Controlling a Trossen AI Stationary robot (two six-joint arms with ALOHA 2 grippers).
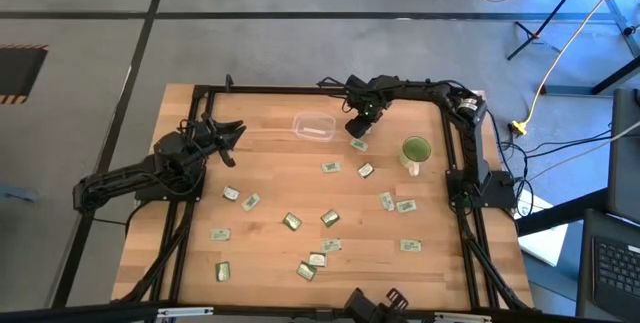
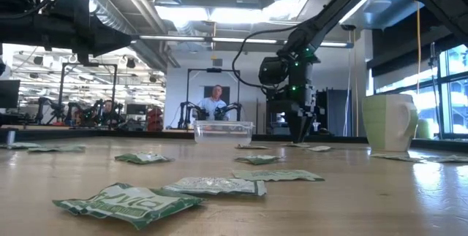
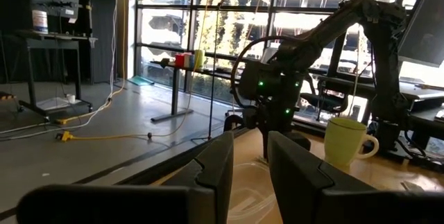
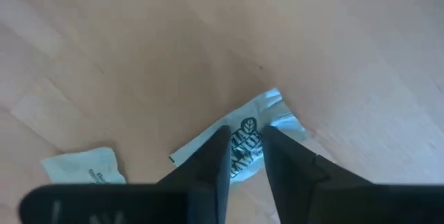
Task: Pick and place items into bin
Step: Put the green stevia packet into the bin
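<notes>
Several small green-and-white packets [image 1: 329, 218] lie flat across the wooden table. The clear bin [image 1: 313, 126] stands near the far edge, also seen in the low view as the bin [image 2: 223, 131]. My right gripper [image 1: 358, 135] points down just right of the bin, its fingers on one packet [image 4: 243, 144]; in the low view the right gripper [image 2: 300, 138] reaches the tabletop. My left gripper [image 1: 232, 135] hovers left of the bin, open by a narrow gap, holding nothing. My right gripper comes from above, pointing down, and pinches the packet across its middle [image 4: 244, 153] between the two fingertips. The packet's two ends [image 4: 281, 113] stick out on either side of the fingers. It lies on the table.
A green cup [image 1: 416, 151] with a white base stands right of my right gripper. Another packet [image 4: 84, 166] lies close by it. A black frame [image 1: 300, 90] runs along the table's edges. People and other robots show in the room beyond.
</notes>
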